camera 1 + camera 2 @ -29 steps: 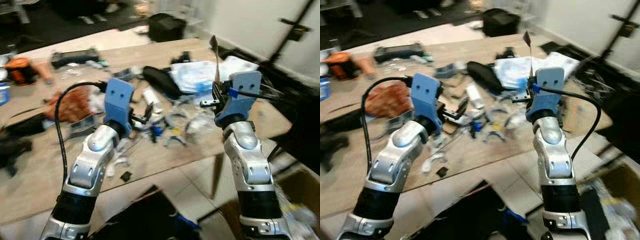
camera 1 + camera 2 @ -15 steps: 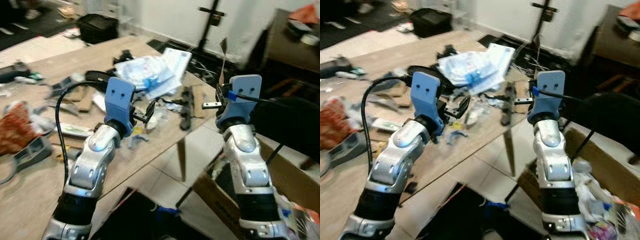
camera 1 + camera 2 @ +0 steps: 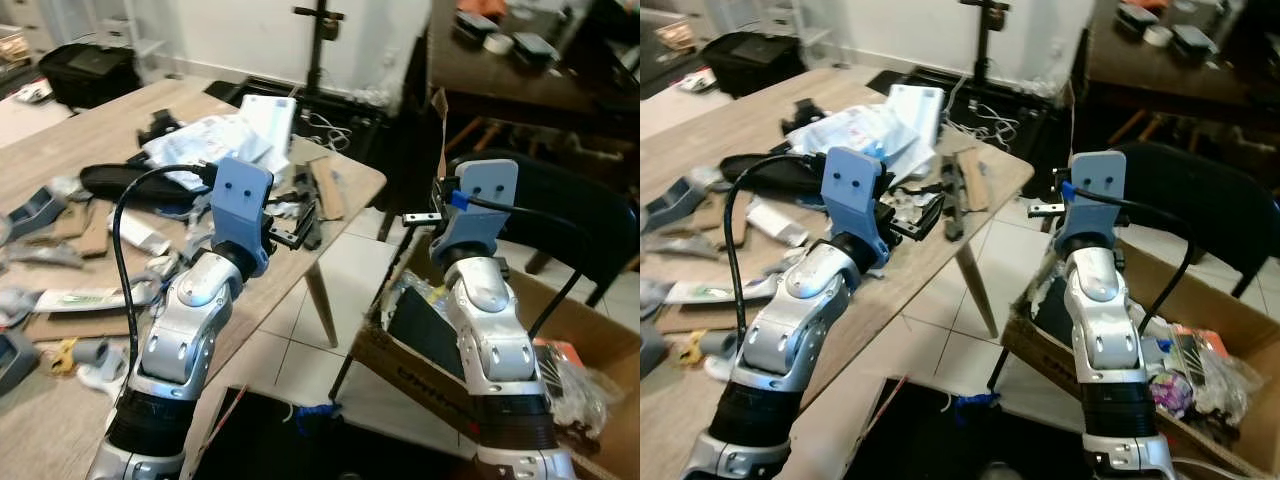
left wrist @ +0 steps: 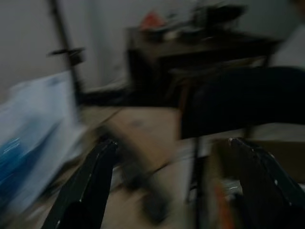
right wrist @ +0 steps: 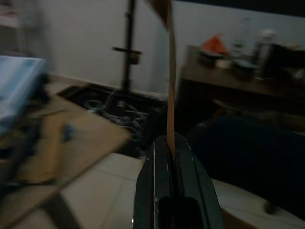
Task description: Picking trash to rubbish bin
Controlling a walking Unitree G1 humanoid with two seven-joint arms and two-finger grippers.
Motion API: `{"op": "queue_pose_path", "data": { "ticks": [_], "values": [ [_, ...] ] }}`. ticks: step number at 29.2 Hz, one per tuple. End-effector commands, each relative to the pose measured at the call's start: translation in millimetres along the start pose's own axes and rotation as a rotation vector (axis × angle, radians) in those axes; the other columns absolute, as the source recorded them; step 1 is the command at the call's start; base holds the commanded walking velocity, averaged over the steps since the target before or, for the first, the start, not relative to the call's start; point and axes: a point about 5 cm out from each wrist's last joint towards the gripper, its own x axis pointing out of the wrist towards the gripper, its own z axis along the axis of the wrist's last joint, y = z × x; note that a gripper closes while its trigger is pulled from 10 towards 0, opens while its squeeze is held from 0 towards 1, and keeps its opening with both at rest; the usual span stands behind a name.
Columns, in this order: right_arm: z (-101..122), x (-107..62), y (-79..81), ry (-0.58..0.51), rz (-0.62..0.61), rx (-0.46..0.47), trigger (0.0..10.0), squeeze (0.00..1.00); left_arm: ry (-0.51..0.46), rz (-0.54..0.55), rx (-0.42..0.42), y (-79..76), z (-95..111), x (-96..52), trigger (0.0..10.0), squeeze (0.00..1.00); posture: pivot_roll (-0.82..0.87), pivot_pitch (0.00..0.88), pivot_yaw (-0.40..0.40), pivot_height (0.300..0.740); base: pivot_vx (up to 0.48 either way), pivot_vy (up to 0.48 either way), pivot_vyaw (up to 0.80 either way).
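The right gripper [image 5: 172, 157] has its two black fingers [image 5: 155, 181] pressed together on the lower end of a thin brown cardboard strip [image 5: 169, 81], which stands upright from the tips. Seen from the head, the strip [image 3: 439, 130] rises above the raised right gripper [image 3: 437, 192], which is held over the near edge of an open cardboard box [image 3: 420, 375] on the seat of a black chair, just off the corner of the wooden worktop [image 3: 360, 180]. The box holds a jumble of wrappers and plastic [image 3: 1185, 370], with the chair's back behind it. The left gripper [image 4: 171, 186] has its fingers [image 4: 90, 186] spread wide with nothing between them, raised over the worktop's near edge [image 3: 290, 225]. Across the worktop lie blue-and-white plastic packets [image 3: 215, 140], cardboard scraps [image 3: 325, 185] and dark tools [image 3: 130, 180]. A dark desk [image 3: 510, 75] carrying small items stands against the white wall beyond
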Motion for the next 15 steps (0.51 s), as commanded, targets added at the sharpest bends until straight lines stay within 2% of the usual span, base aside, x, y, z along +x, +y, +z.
{"op": "queue_pose_path", "data": {
  "ticks": [1,6,15],
  "values": [
    [-4,-2.6,-1.9,0.017,-0.015,0.002,10.0,0.0,0.001,-0.015,-0.012,-3.5,-2,-1.0,10.0,0.0,0.0,0.107,-0.002,0.74,0.0,0.0,-0.8],
    [-9,-5.0,-4.4,0.038,-0.038,0.007,10.0,0.0,0.001,-0.017,-0.014,-4.0,-3,-2.1,10.0,0.0,0.0,0.105,-0.003,0.74,0.0,0.0,-0.8],
    [-33,-11.5,-17.9,0.164,-0.103,0.033,10.0,0.0,0.009,-0.021,-0.015,-5.5,-5,-2.7,10.0,0.0,0.0,0.104,-0.005,0.74,0.0,0.0,-0.8]
  ]
}}
